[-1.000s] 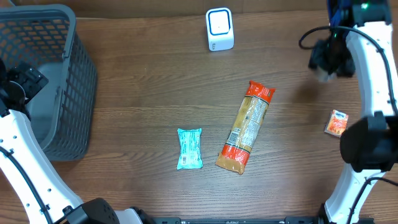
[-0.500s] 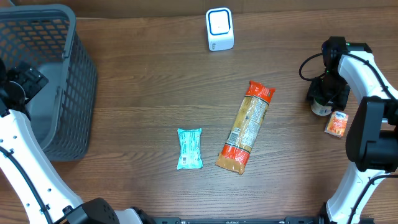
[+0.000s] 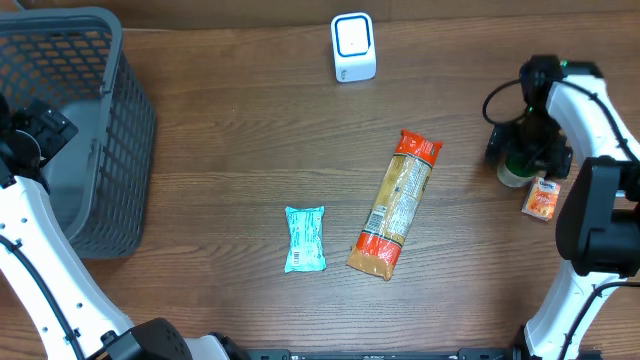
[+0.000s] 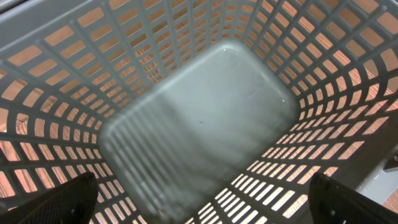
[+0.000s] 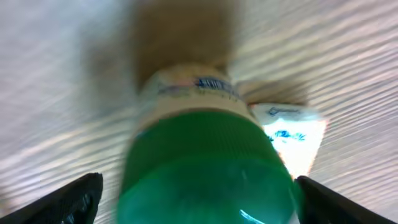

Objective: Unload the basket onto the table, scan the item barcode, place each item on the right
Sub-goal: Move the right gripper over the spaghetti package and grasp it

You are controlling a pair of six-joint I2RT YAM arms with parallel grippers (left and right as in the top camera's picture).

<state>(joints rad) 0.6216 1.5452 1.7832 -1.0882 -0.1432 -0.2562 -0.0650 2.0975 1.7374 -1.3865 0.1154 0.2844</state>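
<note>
The green-capped bottle (image 5: 205, 155) sits between the right gripper's (image 5: 202, 199) fingers (image 5: 68, 199), which are spread wide with a gap on either side. An orange packet (image 5: 289, 134) lies just to the right of it. The left gripper (image 4: 199, 196), jaws likewise apart, hangs over the grey basket (image 4: 199, 118).

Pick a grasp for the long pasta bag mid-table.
Probably the middle of the pasta bag, from straight above, jaws across its narrow width: it lies flat, long and slim, with bare table along both long sides. The teal packet lies apart, out of the way.
</note>
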